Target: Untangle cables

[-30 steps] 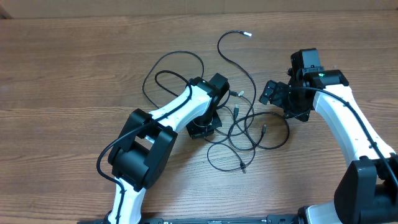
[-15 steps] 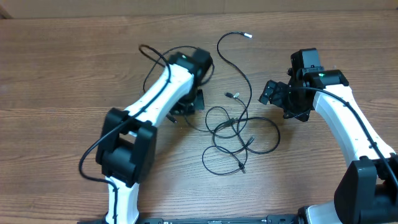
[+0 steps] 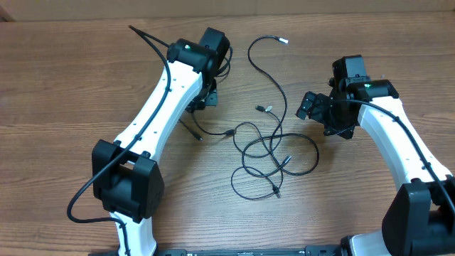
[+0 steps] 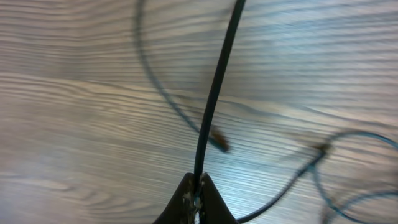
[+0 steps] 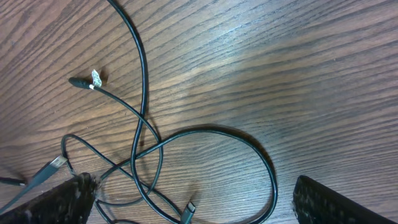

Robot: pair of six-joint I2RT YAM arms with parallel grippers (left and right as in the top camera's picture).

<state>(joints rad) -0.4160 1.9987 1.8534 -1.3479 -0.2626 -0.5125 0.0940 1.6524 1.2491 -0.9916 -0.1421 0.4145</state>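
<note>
Several thin black cables lie in a loose tangle (image 3: 270, 156) at mid-table. One long cable (image 3: 274, 78) curls up to a pale plug (image 3: 284, 40). My left gripper (image 3: 201, 102) is up and to the left of the tangle, shut on one black cable (image 4: 214, 87) that runs straight out from the closed fingertips (image 4: 198, 190). A loose plug (image 4: 221, 146) lies on the wood beyond them. My right gripper (image 3: 323, 117) hangs open just right of the tangle. Between its fingers (image 5: 323, 199) show a cable loop (image 5: 268, 168) and a plug (image 5: 188, 208), neither touched.
The table is bare wood (image 3: 71, 92). The left arm's own thick black cable (image 3: 149, 43) arcs over the back left. A silver-tipped plug (image 5: 93, 79) lies apart from the tangle, seen from above as a small plug (image 3: 264, 108).
My left arm has swung back and to the left, shut on its cable, dragging it away. The tangle has shifted and loosened. The right arm has not moved.
</note>
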